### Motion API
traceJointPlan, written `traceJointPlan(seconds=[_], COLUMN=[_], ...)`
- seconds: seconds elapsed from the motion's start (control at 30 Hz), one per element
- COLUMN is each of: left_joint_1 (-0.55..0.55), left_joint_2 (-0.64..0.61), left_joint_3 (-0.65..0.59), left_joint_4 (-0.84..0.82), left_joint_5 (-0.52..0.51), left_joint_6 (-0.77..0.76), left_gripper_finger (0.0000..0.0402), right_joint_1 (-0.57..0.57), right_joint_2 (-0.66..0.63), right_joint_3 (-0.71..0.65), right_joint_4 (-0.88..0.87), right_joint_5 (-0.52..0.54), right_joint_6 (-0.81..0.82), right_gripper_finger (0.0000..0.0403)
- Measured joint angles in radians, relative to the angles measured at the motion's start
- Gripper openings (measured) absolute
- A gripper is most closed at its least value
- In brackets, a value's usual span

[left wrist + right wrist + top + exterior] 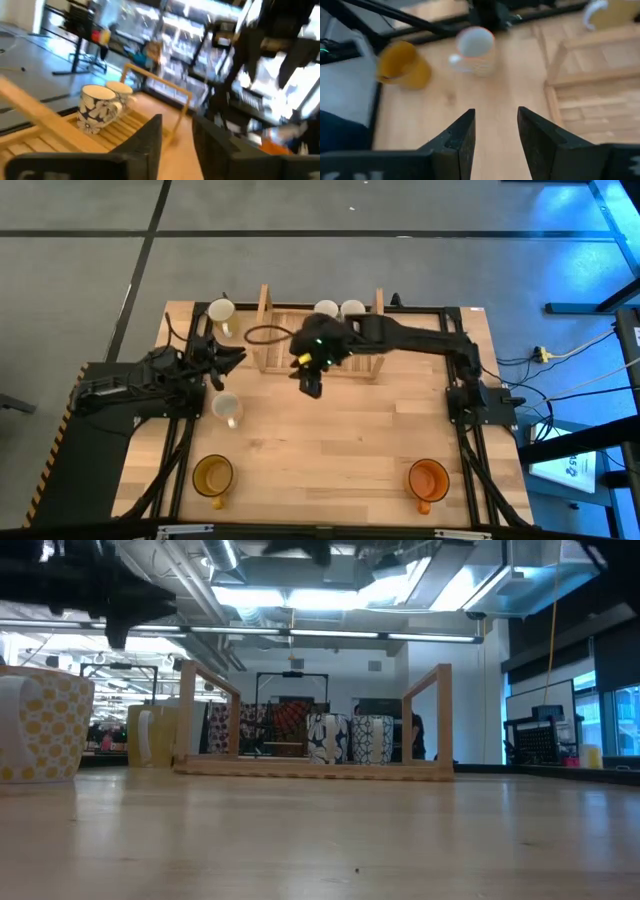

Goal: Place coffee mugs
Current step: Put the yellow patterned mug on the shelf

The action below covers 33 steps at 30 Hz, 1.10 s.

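Table: light wood planks [330,450], smooth, with a black metal frame along the sides.
Rack: a wooden slatted rack [285,340] at the far side of the table, with thin flat slats and tall wooden end frames.
Mugs in rack: two pale mugs [338,309] stand side by side at the far edge of the rack. The left wrist view shows dark flower patterns on the nearer one [97,107].
Other pale mugs: one [221,312] sits at the far left, just beside the rack. Another [227,408] sits near the left arm; the low view shows yellow dots on it [40,725].
Amber mug: see-through yellow [213,476], round, at the near left of the table.
Orange mug: [428,479] at the near right, well apart from the amber one.
Right gripper: [311,380] reaches across over the rack's near edge, fingers apart, holding nothing.
Left gripper: [228,358] at the left side near the rack, fingers apart, holding nothing.
Room: big hall with bright ceiling lights, a grey floor and shelves far behind.
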Motion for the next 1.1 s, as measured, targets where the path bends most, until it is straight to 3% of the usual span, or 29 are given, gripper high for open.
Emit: traceJointPlan(seconds=[0.17, 0.3, 0.43, 0.57, 0.8, 0.97, 1.1], left_joint_1=[0.0, -0.008, -0.027, -0.049, -0.086, -0.123, -0.165], left_joint_2=[0.129, 0.272, 0.423, 0.55, 0.686, 0.77, 0.845], left_joint_3=[0.185, 0.32, 0.459, 0.611, 0.842, 0.881, 0.848], left_joint_4=[-0.285, -0.438, -0.604, -0.82, -1.107, -1.309, -1.369], left_joint_5=[0.11, 0.195, 0.206, 0.21, 0.222, 0.226, 0.206], left_joint_6=[0.006, -0.014, -0.085, -0.132, -0.264, -0.338, -0.248], left_gripper_finger=[0.0134, 0.0135, 0.0132, 0.0132, 0.0131, 0.0131, 0.0131], right_joint_1=[0.089, 0.146, 0.204, 0.269, 0.379, 0.435, 0.45], right_joint_2=[-0.083, -0.186, -0.327, -0.511, -0.768, -0.849, -0.858], right_joint_3=[-0.036, -0.178, -0.427, -0.753, -1.184, -1.312, -1.342], right_joint_4=[-0.062, -0.066, 0.036, 0.25, 0.524, 0.546, 0.539], right_joint_5=[0.187, 0.285, 0.348, 0.399, 0.478, 0.521, 0.531], right_joint_6=[0.061, 0.13, 0.214, 0.318, 0.517, 0.584, 0.585], right_gripper_finger=[0.0134, 0.0134, 0.0134, 0.0134, 0.0134, 0.0133, 0.0134])
